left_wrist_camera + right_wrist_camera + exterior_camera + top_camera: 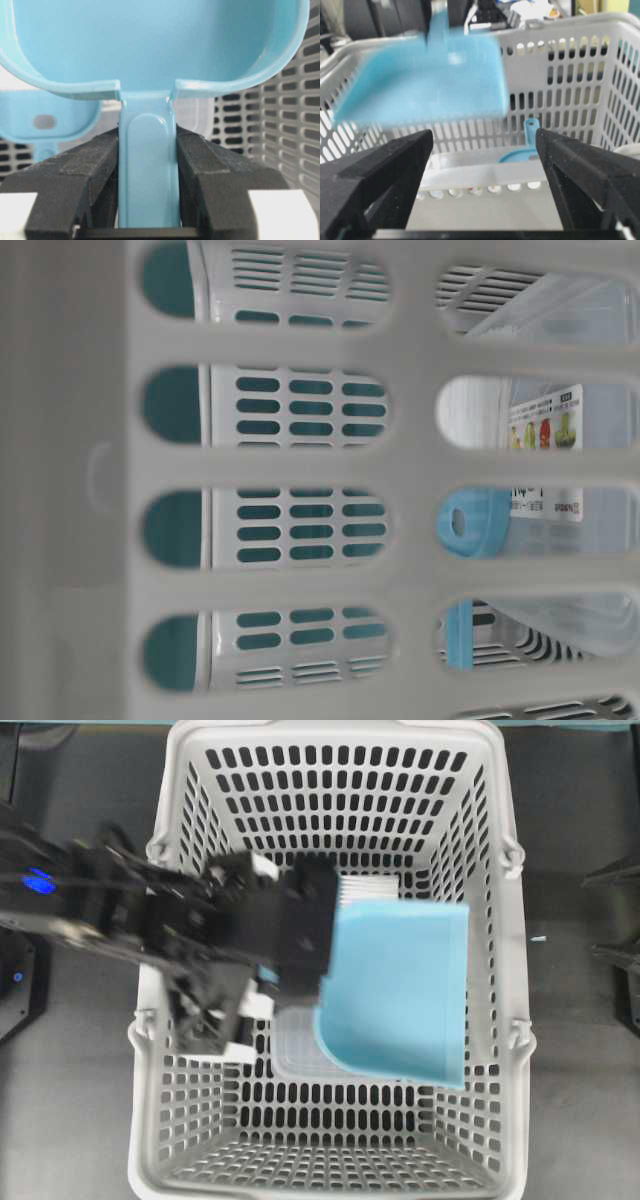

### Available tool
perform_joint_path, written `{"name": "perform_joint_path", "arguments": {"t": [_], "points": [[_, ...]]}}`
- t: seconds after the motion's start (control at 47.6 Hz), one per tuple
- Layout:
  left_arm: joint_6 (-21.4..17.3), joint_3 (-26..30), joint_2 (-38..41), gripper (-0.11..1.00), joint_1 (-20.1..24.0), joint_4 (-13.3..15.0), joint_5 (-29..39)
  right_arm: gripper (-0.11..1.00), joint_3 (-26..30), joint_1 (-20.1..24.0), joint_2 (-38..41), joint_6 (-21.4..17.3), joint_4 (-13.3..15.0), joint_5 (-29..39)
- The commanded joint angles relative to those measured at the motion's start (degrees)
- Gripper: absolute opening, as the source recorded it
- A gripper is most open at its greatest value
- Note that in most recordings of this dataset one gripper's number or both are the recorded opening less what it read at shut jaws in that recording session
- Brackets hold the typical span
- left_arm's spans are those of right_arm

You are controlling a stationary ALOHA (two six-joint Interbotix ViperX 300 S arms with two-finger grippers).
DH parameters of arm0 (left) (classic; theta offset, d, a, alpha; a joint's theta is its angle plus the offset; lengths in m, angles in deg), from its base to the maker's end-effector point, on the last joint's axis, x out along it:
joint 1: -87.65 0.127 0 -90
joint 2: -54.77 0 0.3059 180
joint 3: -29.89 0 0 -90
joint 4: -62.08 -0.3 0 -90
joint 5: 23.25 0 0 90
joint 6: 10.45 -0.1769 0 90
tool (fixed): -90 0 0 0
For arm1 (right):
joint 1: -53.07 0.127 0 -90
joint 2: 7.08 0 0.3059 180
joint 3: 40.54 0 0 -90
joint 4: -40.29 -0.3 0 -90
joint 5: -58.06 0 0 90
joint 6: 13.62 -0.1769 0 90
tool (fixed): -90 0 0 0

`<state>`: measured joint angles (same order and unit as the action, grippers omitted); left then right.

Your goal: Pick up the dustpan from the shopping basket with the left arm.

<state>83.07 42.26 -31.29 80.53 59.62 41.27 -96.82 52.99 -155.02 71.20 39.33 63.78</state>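
My left hand clamped on the dustpan handle, scoop held over the shopping basket, clear container below it, my right hand spread apart outside.

Glossy smooth plastic dustpan; matt plastic basket.

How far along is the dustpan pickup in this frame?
Done: the left gripper is shut on the dustpan handle, as the left wrist view shows. In hand: the scoop appears raised above the shopping basket rim in the right wrist view, blurred by motion. Left: little, perhaps carrying it clear of the basket. The right gripper is open and idle.
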Motion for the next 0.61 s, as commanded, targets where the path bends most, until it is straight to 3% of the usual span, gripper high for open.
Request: {"name": "perform_joint_path", "arguments": {"t": [0.0,0.588], "points": [[0.0,2.11,-3.08,0.28,0.35,-0.18,1.05,0.79,0.26,0.09,0.26,0.0,-0.18,-0.53],[-0.53,-4.04,-8.35,0.28,0.97,-0.09,-3.34,0.79,-0.18,0.18,0.18,0.0,-0.26,-0.53]]}}
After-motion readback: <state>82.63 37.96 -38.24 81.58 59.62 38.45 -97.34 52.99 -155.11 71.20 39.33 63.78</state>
